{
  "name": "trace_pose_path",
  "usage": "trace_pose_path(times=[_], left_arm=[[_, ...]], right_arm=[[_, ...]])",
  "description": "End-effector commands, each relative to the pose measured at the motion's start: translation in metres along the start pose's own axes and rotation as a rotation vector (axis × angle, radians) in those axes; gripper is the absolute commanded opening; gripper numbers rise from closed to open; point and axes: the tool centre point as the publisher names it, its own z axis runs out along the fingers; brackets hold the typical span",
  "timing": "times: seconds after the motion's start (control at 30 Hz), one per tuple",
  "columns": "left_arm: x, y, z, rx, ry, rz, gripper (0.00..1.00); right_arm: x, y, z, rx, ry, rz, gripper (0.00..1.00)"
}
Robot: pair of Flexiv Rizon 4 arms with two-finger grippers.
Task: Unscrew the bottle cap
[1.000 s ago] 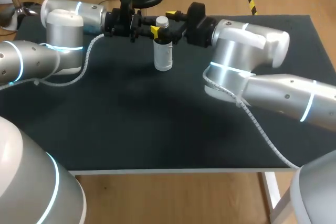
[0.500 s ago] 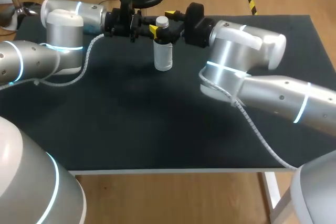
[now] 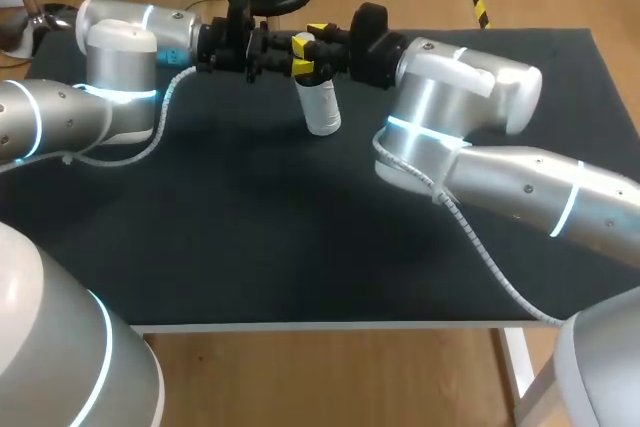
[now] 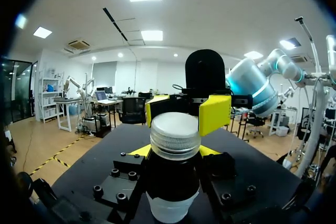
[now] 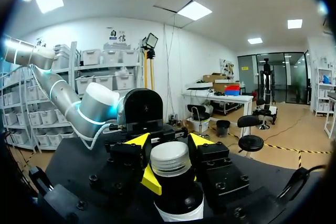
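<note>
Over the black bench [image 3: 200, 247] the bottle [image 3: 322, 107] sits tilted. My left tool [image 4: 175, 153] clamps its neck, probably as a brace, while my right tool [image 5: 169, 141] is closed around the cap [image 4: 175, 132], likely to twist it.

The bottle [image 3: 322, 107] (far side of the table [image 3: 250, 227]) sits between left gripper [image 3: 299, 54] and right gripper [image 3: 321, 45].

R arm [image 3: 450, 97] shifted left, R gripper [image 3: 309, 37] now closed in on cap [image 4: 175, 134], fingers were spread wider approx 1 s ago, bottle [image 3: 322, 107] gone from upright to tilted, base swung right, top leaning left & far
</note>
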Motion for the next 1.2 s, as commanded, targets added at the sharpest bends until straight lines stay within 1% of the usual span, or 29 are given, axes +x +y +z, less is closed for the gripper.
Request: trace_pose_path(times=[0.03,0.17,0.2,0.23,0.27,0.43,0.67,1.1,1.17,1.2], left_arm=[[-0.004,-0.002,0.002,-0.003,-0.001,-0.001,0.0],[-0.004,-0.002,0.002,-0.003,-0.001,-0.001,0.0],[-0.004,-0.002,0.002,-0.003,-0.001,-0.001,0.0],[-0.004,-0.002,0.002,-0.003,-0.001,-0.001,0.0],[-0.004,-0.002,0.002,-0.003,-0.001,-0.001,0.0],[-0.004,-0.002,0.002,-0.003,-0.001,-0.001,0.0],[-0.004,-0.002,0.002,-0.003,-0.001,-0.001,0.0],[-0.004,-0.002,0.002,-0.003,-0.001,-0.001,0.0],[-0.004,-0.002,0.002,-0.003,-0.001,-0.001,0.0],[-0.004,-0.002,0.002,-0.003,-0.001,-0.001,0.0]], right_arm=[[0.005,-0.002,0.0,0.0,-0.001,-0.003,0.01],[0.003,-0.002,-0.001,0.0,-0.002,-0.009,0.0],[0.003,-0.002,-0.002,0.001,-0.003,-0.01,0.05],[0.003,-0.002,-0.002,0.007,-0.002,-0.015,0.34],[0.002,-0.001,-0.002,0.012,0.001,-0.021,1.0],[0.0,-0.001,-0.002,0.034,0.0,-0.036,1.0],[-0.005,0.0,0.003,0.036,-0.009,-0.035,1.0],[-0.01,0.0,0.01,0.07,-0.02,-0.05,1.0],[-0.011,-0.001,0.01,0.072,-0.023,-0.049,0.6],[-0.012,-0.001,0.01,0.072,-0.025,-0.049,0.49]])
